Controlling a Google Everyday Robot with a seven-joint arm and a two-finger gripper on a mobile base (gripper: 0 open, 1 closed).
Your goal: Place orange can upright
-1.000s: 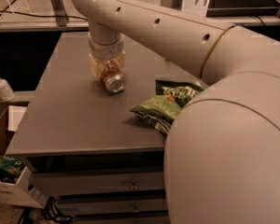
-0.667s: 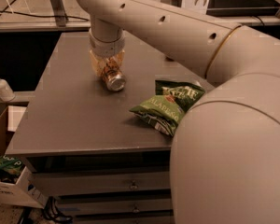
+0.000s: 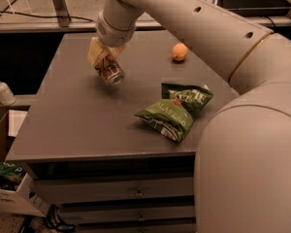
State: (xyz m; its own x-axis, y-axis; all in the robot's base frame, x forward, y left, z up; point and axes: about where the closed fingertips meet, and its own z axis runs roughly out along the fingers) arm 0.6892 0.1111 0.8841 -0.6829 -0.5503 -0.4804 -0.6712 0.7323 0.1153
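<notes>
In the camera view, my arm (image 3: 194,18) reaches in from the right and bends down over the far left part of the grey table (image 3: 63,125). My claw (image 3: 105,58) hangs there, clenched on the orange can (image 3: 110,72). The can sits between my pale fingers (image 3: 94,52), directly under the wrist. It is tilted, with its silver end turned down toward the near right. That end hangs clear of the tabletop. A small orange fruit (image 3: 179,52) lies to the right, apart from the can. One crumpled green chip bag lies nearer and to the right. A soap bottle (image 3: 1,89) stands off the table's left side.
</notes>
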